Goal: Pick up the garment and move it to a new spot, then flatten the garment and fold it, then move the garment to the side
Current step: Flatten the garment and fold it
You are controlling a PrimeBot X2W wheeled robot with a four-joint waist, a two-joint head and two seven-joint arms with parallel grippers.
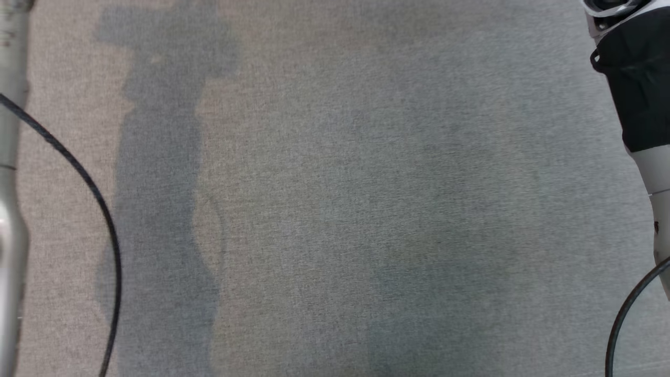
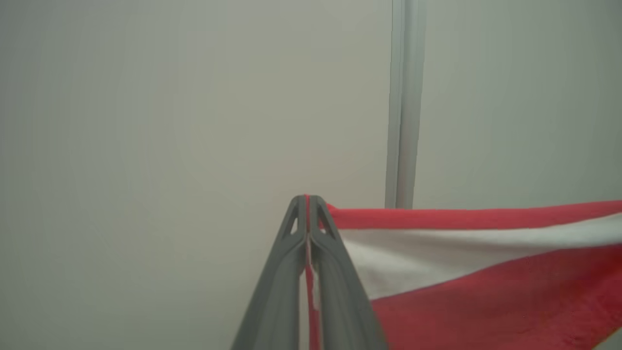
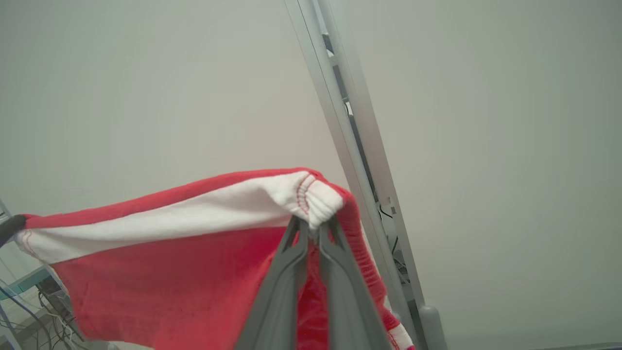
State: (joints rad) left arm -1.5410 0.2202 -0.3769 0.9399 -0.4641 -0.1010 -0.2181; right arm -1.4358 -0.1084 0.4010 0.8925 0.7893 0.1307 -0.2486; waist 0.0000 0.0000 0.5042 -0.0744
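As the garment (image 2: 486, 282), red with a white band just below its red top hem, is gripped at two points, it hangs in the air in front of a pale wall (image 2: 146, 121), drawn out between the two arms. The left end effector (image 2: 307, 199) is clamped on one end of the hem, with its fingers pressed together and a thin strip of red fabric showing between them. The right end effector (image 3: 313, 227) is clamped on a bunched fold of the white band, and red fabric drapes down around its fingers. A grey upright post (image 3: 350, 146) stands against the wall behind the garment. Loose cables (image 3: 29, 311) lie at the lower left of the right wrist view. In the head view, a grey fabric-covered tabletop (image 1: 335, 209) carries soft shadows (image 1: 162, 183). A black cable (image 1: 78, 173) curves across its left side, and the black-and-white right forearm (image 1: 638, 94) enters at the upper right.
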